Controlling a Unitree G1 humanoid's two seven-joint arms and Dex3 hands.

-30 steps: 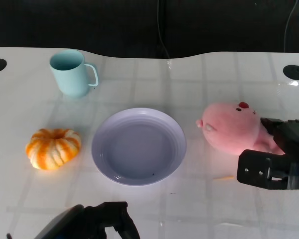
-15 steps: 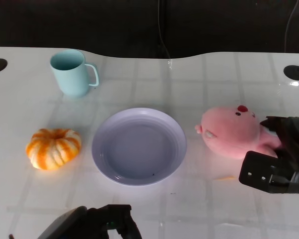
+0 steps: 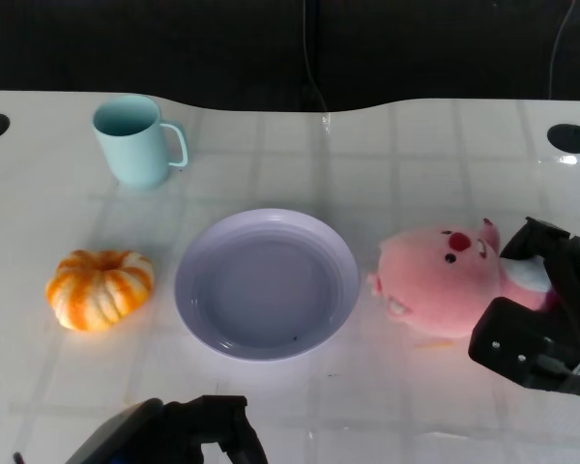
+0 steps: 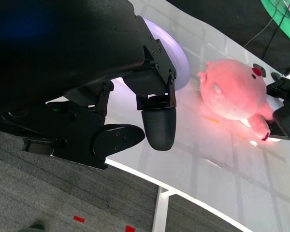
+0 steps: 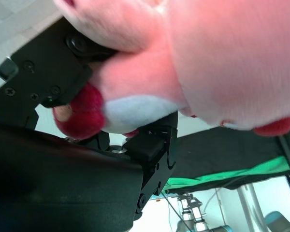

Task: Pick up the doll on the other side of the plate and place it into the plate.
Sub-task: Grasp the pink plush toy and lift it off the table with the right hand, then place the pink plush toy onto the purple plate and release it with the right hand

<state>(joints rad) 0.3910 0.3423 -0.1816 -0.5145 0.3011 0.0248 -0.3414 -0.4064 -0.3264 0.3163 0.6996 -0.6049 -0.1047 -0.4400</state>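
At the lower right of the head view, the pink doll [image 3: 438, 283] is gripped at its body by the right hand [image 3: 544, 311], just right of the plate [image 3: 267, 283]. Whether it is lifted cannot be told. The right wrist view shows the pink doll across its upper part. At bottom left, the left hand [image 3: 179, 437] is cropped; in its wrist view its fingers [image 4: 158, 126] are seen shut, holding nothing.

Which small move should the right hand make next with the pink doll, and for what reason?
Probably carry it sideways toward the plate. The right hand already grips the pink doll by its body, and the doll sits just beside the plate's rim, not yet over it. The plate itself holds nothing.
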